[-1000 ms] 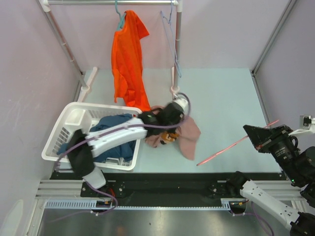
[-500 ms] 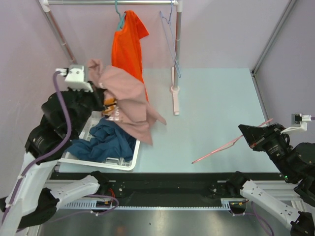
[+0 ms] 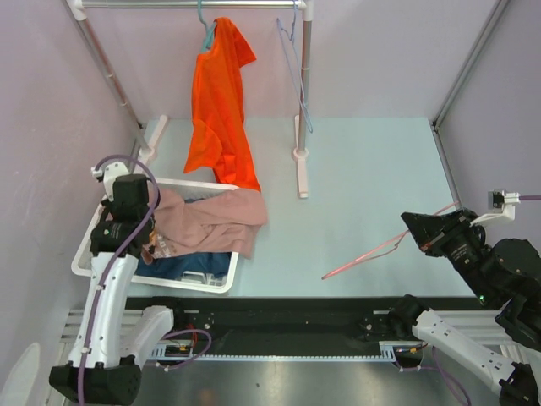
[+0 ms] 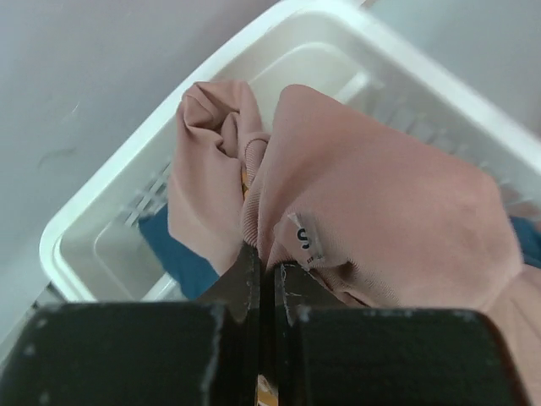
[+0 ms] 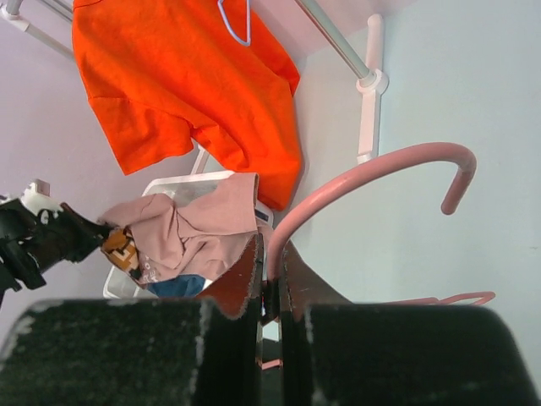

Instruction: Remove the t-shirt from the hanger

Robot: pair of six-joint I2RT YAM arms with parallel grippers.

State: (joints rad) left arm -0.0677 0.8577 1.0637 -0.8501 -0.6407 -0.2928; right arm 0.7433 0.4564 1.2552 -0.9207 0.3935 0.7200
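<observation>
Nearest, the right pincer (image 5: 270, 258) is clamped on the bare pink hanger (image 5: 363, 172), keeping it well apart from the cloth, over the bench (image 3: 372, 161). Further left, the left pincer (image 4: 264, 258) pinches the pink t-shirt (image 4: 380, 203) near its neck label. The garment drapes across the white basket (image 4: 101, 203) and appears ready for release. Farthest, an orange shirt (image 3: 218, 101) hangs on the rack (image 3: 303, 93).

Readable text: "S (image 4: 306, 243)" on t-shirt (image 4: 397, 203) tag.
</observation>
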